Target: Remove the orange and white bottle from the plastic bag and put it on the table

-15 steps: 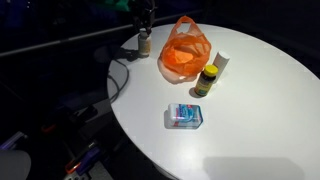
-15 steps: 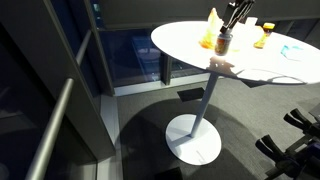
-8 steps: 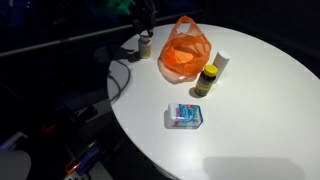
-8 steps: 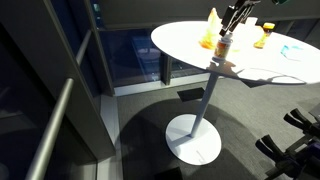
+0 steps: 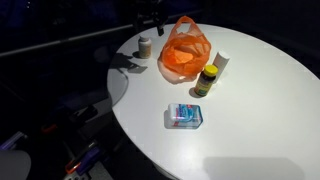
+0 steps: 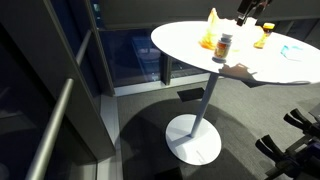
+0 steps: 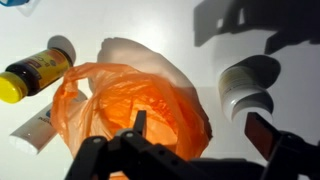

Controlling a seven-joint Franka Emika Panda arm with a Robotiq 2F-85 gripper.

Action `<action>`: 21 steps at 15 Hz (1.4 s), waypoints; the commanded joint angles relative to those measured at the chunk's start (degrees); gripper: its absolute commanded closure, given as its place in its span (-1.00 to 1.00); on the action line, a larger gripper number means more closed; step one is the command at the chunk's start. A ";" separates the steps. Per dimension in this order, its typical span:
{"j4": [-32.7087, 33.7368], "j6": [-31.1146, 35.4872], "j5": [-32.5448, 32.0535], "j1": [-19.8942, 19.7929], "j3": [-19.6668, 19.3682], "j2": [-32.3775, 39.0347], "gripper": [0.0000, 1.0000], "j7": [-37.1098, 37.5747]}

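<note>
The orange and white bottle [image 5: 145, 46] stands upright on the white table [image 5: 250, 120], just beside the orange plastic bag [image 5: 184, 52]. In an exterior view the bottle [image 6: 224, 45] is free, near the table's edge. My gripper [image 5: 150, 14] hangs above it, open and holding nothing. In the wrist view the bottle's white cap [image 7: 248, 88] shows from above, next to the bag [image 7: 135, 105]. My gripper [image 7: 200, 130] has one dark finger [image 7: 139, 122] over the bag and the other [image 7: 262, 135] below the bottle, with bare table between them.
A yellow-capped brown bottle [image 5: 206, 80] and a white tube [image 5: 220, 62] lie beside the bag. A blue packet [image 5: 185, 115] sits nearer the table's middle. The table edge runs close to the orange and white bottle, with a drop to the floor [image 6: 150, 120].
The gripper opened, let go of the orange and white bottle and rose away from it. The bottle stays standing on the table.
</note>
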 commanded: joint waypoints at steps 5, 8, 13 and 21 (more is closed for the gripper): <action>9.20 -22.20 3.07 -2.85 -1.12 -3.33 -1.00 -3.06; 13.59 -29.95 4.94 -3.58 -1.74 -2.99 -1.00 -4.73; 15.33 -33.18 9.04 -4.56 -3.21 -5.58 -1.00 -10.27; 14.73 -31.27 10.49 -4.81 -3.79 -8.16 -1.00 -11.55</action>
